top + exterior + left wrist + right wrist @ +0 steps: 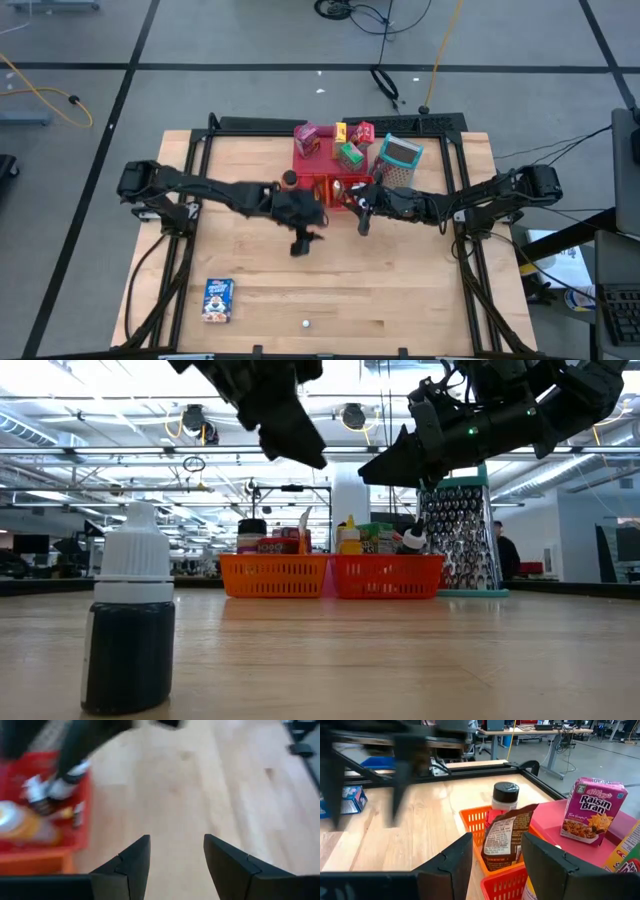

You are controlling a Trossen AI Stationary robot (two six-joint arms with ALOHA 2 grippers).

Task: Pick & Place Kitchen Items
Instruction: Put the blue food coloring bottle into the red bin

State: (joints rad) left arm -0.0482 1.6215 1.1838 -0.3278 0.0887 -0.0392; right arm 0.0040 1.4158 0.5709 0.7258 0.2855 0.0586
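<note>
Left tool [303, 243]: fingers spread, nothing between them, held above bare wood near the bench centre, just in front of the orange bin [312, 187].
Right tool [365, 222]: fingers spread and empty, poised just in front of the red bin [347, 190].
Bins: two small mesh-walled plastic baskets, side by side and touching, each stuffed with small groceries; a brown packet [506, 840] and a black-capped jar [505, 795] stand in the orange one.
Tray [312, 160]: flat, pink-red, behind the bins, carrying a Raisin Bran box [592, 810] and other small cartons.
Grater [399, 160]: perforated metal with a teal rim, right of the tray.
Cereal box [218, 299]: blue, lying flat near the front left, well apart from both tools.
Dropper bottle [128, 622]: dark body, white ribbed cap, upright at the front edge.
Hard to make out: left wrist view blurred; bin contents there unreadable.
</note>
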